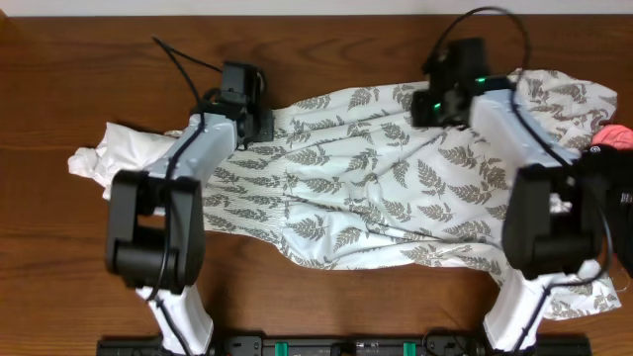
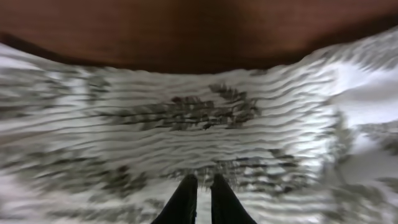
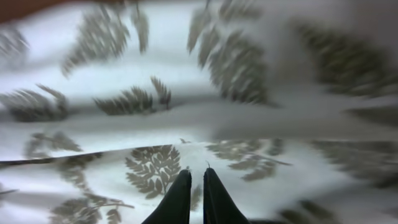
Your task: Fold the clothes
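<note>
I get a sharp, evenly lit overhead; both wrist views are streaked with motion blur across the fern-print garment (image 2: 186, 112).

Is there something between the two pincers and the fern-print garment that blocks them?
Nothing visible. Both the left pincer and the right pincer sit right at the fern-print garment, only its fabric before their tips.

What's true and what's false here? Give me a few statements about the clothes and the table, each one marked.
1. The fern-print garment lies spread out and wrinkled. True.
2. A plain white cloth lies at its end on the robot's left. True.
3. The table is white plastic. False: it is dark brown wood.
4. The left gripper and right gripper are over bare table. False: both are over the fern-print garment.
</note>
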You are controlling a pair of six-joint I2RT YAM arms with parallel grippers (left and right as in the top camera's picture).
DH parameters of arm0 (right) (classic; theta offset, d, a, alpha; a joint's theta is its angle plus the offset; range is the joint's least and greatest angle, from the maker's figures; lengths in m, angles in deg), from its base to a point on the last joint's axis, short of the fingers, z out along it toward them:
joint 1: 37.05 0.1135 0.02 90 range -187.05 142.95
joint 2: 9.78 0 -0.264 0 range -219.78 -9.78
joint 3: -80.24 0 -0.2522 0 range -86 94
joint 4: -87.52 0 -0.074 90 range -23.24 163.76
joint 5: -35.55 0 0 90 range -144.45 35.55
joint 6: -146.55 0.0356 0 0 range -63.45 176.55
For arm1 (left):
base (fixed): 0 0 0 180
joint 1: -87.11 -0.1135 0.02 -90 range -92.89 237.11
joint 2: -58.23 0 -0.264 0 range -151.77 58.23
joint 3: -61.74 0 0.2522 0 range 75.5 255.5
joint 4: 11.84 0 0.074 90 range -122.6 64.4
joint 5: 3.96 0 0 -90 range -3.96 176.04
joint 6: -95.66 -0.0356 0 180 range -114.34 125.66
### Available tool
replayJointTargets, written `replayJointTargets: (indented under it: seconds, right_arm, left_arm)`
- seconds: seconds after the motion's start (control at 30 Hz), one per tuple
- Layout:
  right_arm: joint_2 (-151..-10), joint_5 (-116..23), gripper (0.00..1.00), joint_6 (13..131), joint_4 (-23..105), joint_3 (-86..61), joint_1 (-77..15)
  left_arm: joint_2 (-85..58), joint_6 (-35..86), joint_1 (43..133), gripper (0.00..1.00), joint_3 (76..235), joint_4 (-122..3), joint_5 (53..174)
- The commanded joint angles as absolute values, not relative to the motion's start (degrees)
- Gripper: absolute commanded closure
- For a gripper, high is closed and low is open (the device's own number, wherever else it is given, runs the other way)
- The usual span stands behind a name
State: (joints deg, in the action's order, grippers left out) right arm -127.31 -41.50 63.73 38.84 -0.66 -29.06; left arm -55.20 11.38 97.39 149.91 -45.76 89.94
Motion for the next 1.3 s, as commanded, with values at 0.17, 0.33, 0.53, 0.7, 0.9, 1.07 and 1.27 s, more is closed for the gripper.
replayJointTargets:
  seconds: [0.17,0.33,0.53,0.7,0.9,1.07,1.27]
  right_arm:
    - [-133.1,-46.5,0.93,64.5,43.2,-1.0,-25.0]
    - [-135.7,-46.6,0.93,64.4,48.4,-1.0,-24.1]
    - [-135.9,-46.5,0.88,63.3,51.5,-0.9,-23.6]
    - [-134.8,-43.3,0.73,61.8,51.9,-0.9,-23.6]
    - [-131.2,-43.6,0.41,61.6,52.4,-0.9,-23.9]
    - [-128.4,-43.9,0.25,62.1,51.2,-0.9,-25.8]
    - [-128.1,-43.3,0.23,59.8,45.5,-0.9,-27.2]
  left_arm:
    - [-62.2,7.4,96.8,0.89,150.4,-38.5,90.6]
    - [-67.7,7.4,94.4,0.90,150.4,-32.7,87.3]
    - [-71.7,10.4,88.6,0.90,151.3,-26.2,85.1]
    - [-72.7,10.6,82.9,0.91,156.0,-25.7,85.1]
    - [-72.7,10.4,79.4,0.90,163.8,-30.0,86.3]
    - [-71.6,5.9,79.6,0.76,170.3,-38.9,88.4]
    - [-66.7,3.8,79.5,0.57,175.0,-52.6,88.4]
